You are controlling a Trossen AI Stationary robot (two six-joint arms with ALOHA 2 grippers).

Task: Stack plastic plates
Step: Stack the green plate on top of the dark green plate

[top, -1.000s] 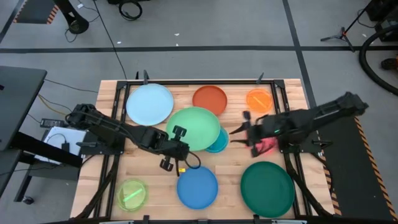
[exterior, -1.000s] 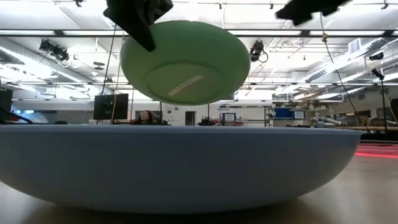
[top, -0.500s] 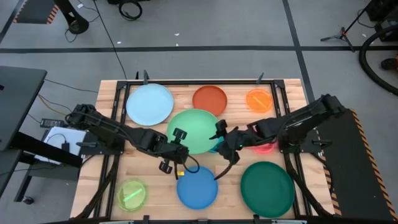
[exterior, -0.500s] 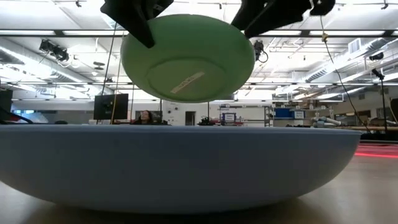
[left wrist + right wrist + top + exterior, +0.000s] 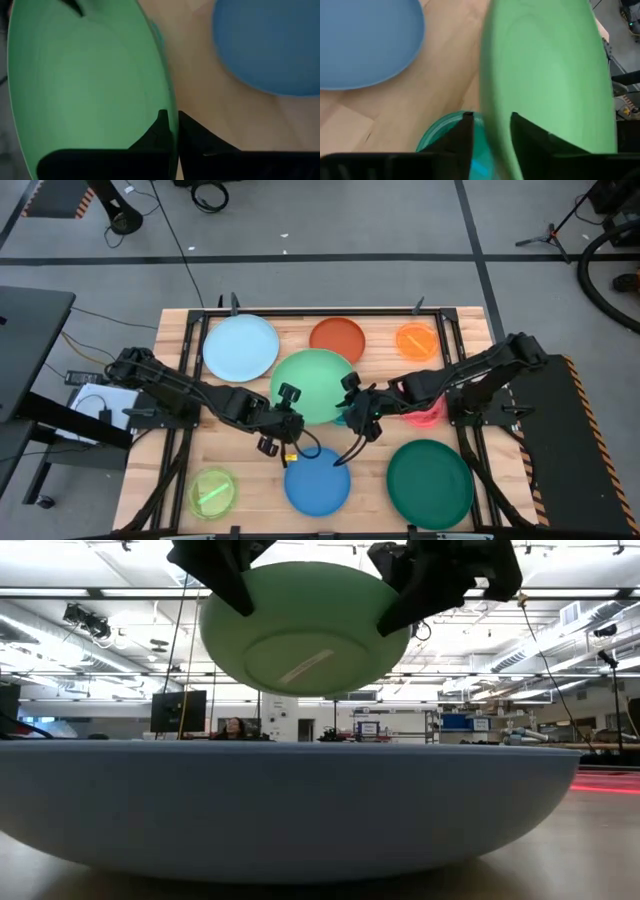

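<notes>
The light green plate hangs in the air near the middle of the high view, lifted clear of the table, with both arms at it. The left gripper is clenched on the plate's lower-left rim; in the left wrist view its two fingers pinch the thin edge between them. The right gripper stands at the plate's right rim with its fingers spread to either side of the edge, not yet closed, as the right wrist view shows.

The main risk, as I judge it, is in the handover. If the left gripper lets go before the right one has bitten down, the plate drops onto the small teal plate lying just under it, or onto the blue plate in the lower middle. If the right fingers close off-centre on the sloping rim, they could push the plate sideways and twist it out of the left grip.

The other plates lie apart: pale blue at upper left, red-orange and small orange along the top, pink at right, dark green at lower right, lime at lower left.
</notes>
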